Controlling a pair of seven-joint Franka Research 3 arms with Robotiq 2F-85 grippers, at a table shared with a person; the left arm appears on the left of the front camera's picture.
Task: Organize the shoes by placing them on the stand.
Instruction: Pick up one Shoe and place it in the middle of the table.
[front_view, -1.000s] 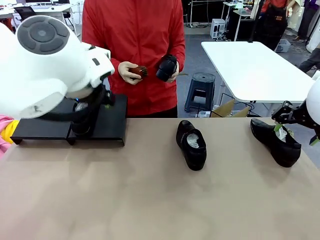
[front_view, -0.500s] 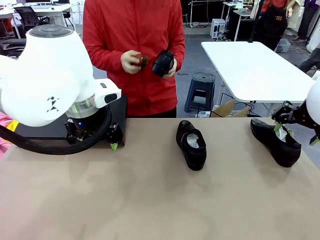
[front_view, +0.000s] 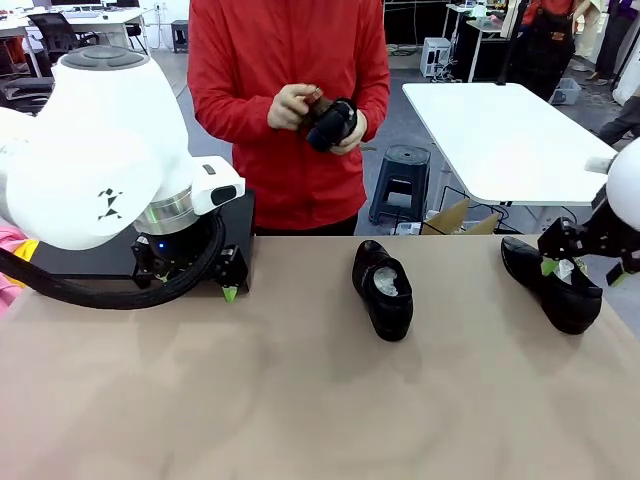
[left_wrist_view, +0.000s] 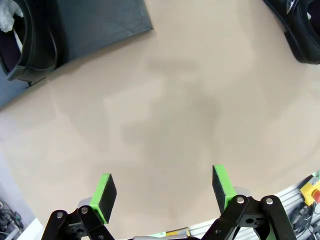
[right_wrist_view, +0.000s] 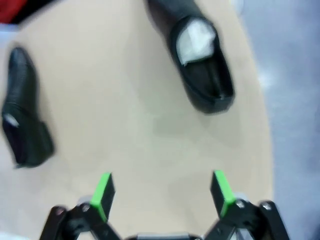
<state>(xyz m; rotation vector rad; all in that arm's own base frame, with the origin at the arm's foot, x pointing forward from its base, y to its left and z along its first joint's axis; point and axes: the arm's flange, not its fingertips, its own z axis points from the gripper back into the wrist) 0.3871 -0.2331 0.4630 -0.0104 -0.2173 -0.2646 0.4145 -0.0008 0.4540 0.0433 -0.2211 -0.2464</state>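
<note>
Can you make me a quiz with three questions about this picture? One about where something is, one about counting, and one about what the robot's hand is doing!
1. Where is the stand?
A. At the table's left end, by the left arm
B. At the table's right end
C. On the floor

2. How many shoes lie on the bare tabletop?
A. One
B. Two
C. Four

3. What are the fingers of the left gripper doing?
A. Standing open with nothing between them
B. Shut on a shoe
C. Shut on a brush

Answers:
1 A, the black platform sits just behind the left arm.
2 B, the middle shoe and the right shoe lie there.
3 A, the green fingers stand apart over bare table.
</note>
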